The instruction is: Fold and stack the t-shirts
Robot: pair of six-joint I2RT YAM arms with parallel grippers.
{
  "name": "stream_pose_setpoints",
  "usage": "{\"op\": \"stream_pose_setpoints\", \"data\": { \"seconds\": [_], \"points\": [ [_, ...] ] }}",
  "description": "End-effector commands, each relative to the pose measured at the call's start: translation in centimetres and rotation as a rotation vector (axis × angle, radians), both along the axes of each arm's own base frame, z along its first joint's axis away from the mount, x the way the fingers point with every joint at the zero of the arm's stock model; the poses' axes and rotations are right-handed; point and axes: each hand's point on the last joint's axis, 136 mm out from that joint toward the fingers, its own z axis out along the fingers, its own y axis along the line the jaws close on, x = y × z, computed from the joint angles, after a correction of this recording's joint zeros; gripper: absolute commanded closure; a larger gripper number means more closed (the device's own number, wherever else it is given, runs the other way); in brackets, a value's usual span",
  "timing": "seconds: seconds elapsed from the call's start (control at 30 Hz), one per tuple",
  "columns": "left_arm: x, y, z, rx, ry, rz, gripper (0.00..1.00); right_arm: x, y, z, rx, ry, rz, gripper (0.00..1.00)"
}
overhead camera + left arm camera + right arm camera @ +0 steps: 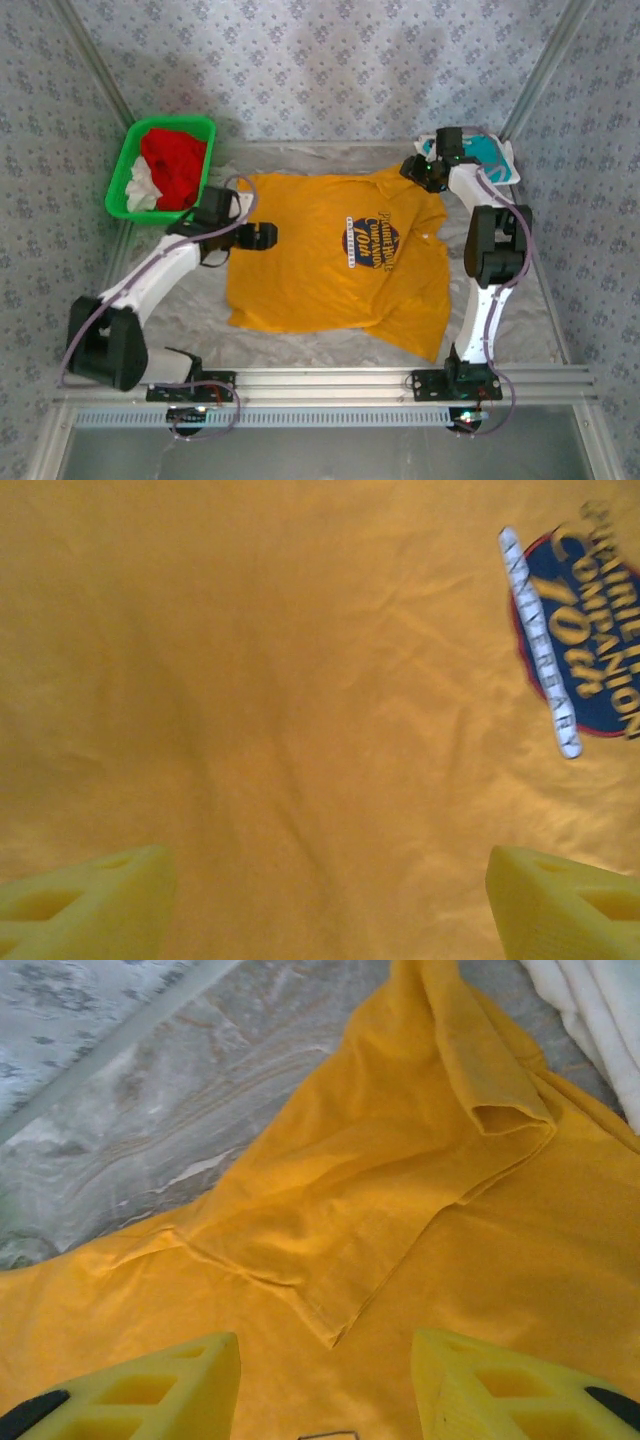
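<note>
Top external view: the yellow-orange t-shirt lies flat on the table, print facing up. Its hem side is under the left pincer and its far sleeve is under the right pincer. Both pincers hover spread, holding nothing.

In the right wrist view the sleeve just ahead of the fingers is doubled over on itself. I'd sort that out first: come down on the loose corner, pinch the top layer only, and draw it out flat before any fold. Directly under the left pincer there's only smooth cloth, with nothing to catch. It would do better shifting out to the hem edge and taking a corner, so the two sides lift evenly.

The teal t-shirt sits just beyond the right pincer, partly behind the arm, and I can't tell how neatly it's folded. White cloth is cut off at the frame's corner. Off to the left pincer's far side, the green basket holds bunched red and white fabric I can't identify.
</note>
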Motion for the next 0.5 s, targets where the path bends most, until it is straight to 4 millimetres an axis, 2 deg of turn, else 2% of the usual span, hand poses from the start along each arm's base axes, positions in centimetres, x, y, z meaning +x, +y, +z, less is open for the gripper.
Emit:
{"op": "stream_pose_setpoints", "data": {
  "seconds": [0.0, 0.13, 0.23, 0.47],
  "points": [
    [2.7, -1.8, 3.2, -0.123, -0.196, 0.019, 0.19, 1.1, -0.2, -0.3, 0.070, 0.026, -0.032, 0.50],
    [2.0, -0.8, 1.4, -0.130, -0.229, 0.060, 0.18, 1.3, 2.3, -1.8, 0.104, 0.055, 0.000, 0.51],
    [1.4, -0.4, -0.6, -0.119, -0.195, 0.084, 0.18, 1.4, 3.4, -3.3, 0.127, 0.081, -0.003, 0.51],
    [-0.5, 0.6, -3.6, -0.135, -0.100, 0.153, 0.19, 0.2, 3.7, -5.0, 0.126, 0.113, -0.062, 0.53]
  ]
}}
